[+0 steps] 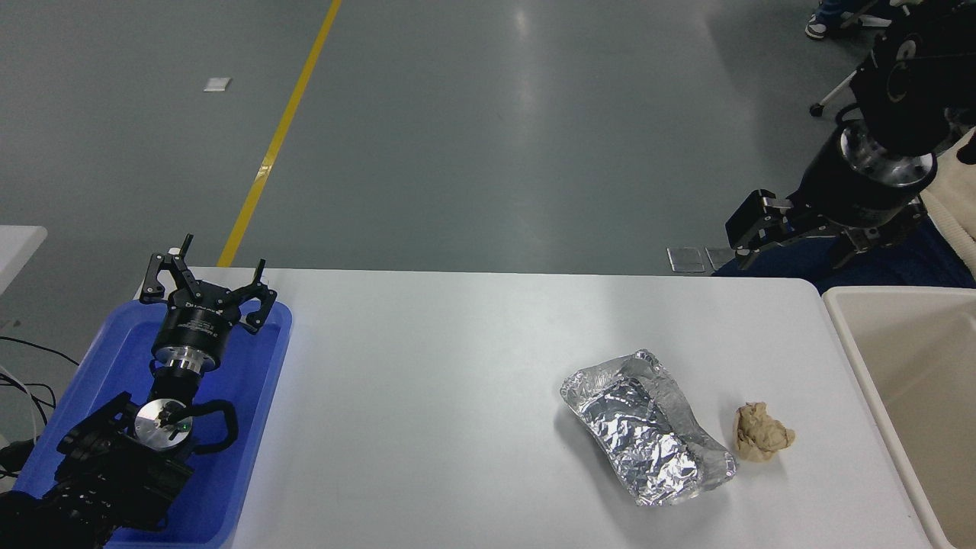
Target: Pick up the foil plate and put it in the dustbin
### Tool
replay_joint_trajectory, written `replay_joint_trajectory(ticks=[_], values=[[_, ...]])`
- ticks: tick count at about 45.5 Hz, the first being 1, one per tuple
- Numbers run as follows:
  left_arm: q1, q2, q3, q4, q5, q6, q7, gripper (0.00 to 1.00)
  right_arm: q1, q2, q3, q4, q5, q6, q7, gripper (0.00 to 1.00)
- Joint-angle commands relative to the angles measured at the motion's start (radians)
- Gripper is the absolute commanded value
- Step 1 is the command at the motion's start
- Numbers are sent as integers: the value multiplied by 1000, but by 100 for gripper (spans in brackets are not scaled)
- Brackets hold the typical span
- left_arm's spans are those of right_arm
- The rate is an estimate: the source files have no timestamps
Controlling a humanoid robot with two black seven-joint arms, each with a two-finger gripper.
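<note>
The foil plate (648, 427) is a crinkled silver tray lying flat on the white table (427, 396), right of centre. The dustbin (862, 358) is a cream bin at the table's right edge, and only its left part shows. My right gripper (797, 255) hangs open and empty above the table's far right corner, well behind the foil plate and left of the dustbin's back rim. My left gripper (221, 267) is parked open over the blue tray at the lower left.
A small crumpled tan paper ball (762, 433) lies between the foil plate and the dustbin, close to the plate's right end. A blue plastic tray (255, 427) sits at the table's left end under the left arm. A shoe (816, 29) and chair wheels show at the top right.
</note>
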State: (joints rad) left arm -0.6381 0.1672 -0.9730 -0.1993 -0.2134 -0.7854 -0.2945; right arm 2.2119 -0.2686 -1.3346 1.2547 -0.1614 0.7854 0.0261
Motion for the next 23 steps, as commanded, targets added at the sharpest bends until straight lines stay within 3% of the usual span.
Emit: replay_joint_trajectory(ticks=[1, 23], values=[[0, 0, 0, 0, 0, 0, 3, 100, -6, 0, 0, 0, 0, 0, 0, 100], [0, 0, 0, 0, 0, 0, 2, 100, 3, -3, 0, 0, 0, 0, 0, 100]])
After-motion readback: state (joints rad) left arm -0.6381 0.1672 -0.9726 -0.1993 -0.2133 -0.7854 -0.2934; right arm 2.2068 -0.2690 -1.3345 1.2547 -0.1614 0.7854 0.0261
